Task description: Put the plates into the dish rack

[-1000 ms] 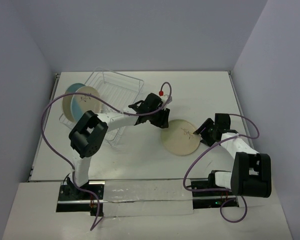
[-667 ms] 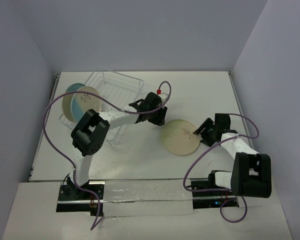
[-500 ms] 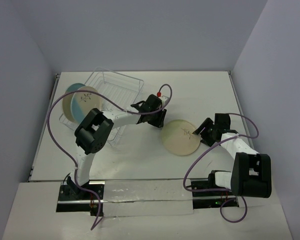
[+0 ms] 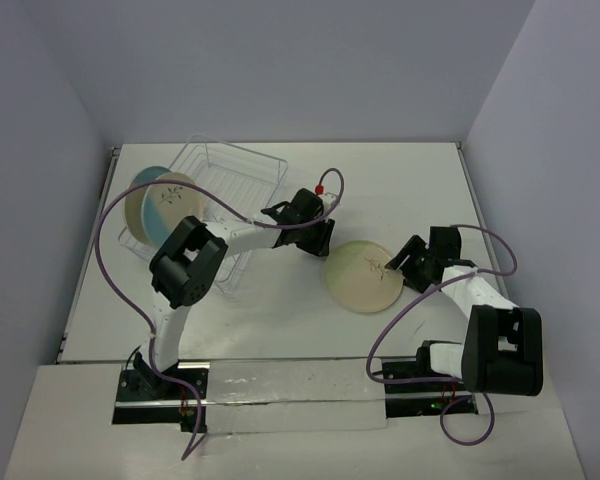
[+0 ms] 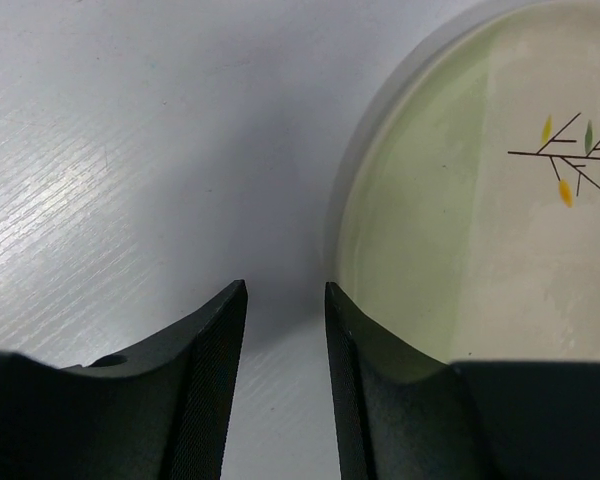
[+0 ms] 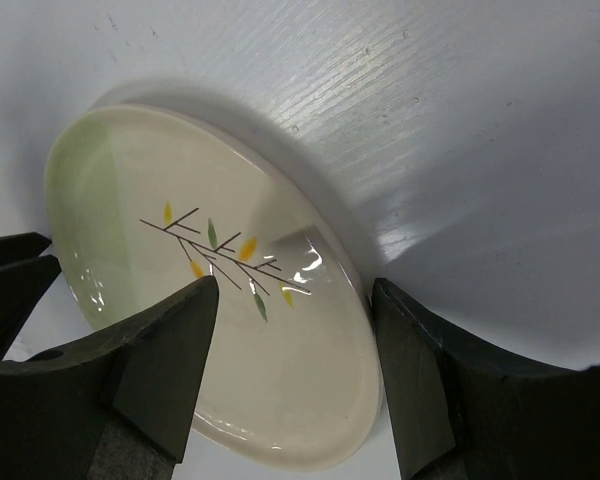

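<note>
Plate [image 6: 170, 215] rim, right gripper [image 6: 295, 290] straddling, jaws apart

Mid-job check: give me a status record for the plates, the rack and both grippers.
dish rack: far left of the table
racked plates: two, on edge at the rack's left end
loose plate: green segment, on the table right of the rack
left gripper: open, beside the loose plate's rack-side rim, gripping nothing
right gripper: open, jaws astride the opposite rim
left to load: one plate
</note>
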### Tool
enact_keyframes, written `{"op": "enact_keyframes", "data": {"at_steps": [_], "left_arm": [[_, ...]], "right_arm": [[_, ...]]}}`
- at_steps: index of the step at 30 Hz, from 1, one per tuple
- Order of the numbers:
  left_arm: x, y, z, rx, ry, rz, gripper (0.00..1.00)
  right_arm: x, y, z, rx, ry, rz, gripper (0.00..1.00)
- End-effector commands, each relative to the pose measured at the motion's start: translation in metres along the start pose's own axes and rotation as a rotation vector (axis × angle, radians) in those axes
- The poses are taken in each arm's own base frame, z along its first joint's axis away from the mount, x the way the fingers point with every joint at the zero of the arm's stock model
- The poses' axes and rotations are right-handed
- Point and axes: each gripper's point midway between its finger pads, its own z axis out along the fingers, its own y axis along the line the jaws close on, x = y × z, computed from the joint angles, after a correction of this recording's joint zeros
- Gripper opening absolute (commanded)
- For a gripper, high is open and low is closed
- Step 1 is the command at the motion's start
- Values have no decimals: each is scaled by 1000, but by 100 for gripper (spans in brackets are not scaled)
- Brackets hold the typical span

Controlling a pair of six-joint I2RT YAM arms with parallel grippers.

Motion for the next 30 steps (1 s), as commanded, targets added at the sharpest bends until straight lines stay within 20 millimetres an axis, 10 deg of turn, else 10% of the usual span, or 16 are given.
{"op": "enact_keyframes", "data": {"at_steps": [1, 16, 30], "left_arm": [[-13, -38, -15, 162, -39, 1, 46], [-25, -35, -24, 104, -62, 22, 56], [13, -14, 11, -150, 52, 98, 34]], "right_arm": [[17, -18, 4, 54, 41, -15, 71], [19, -20, 2, 46, 32, -20, 72], [18, -17, 1, 30, 22, -35, 72]]}}
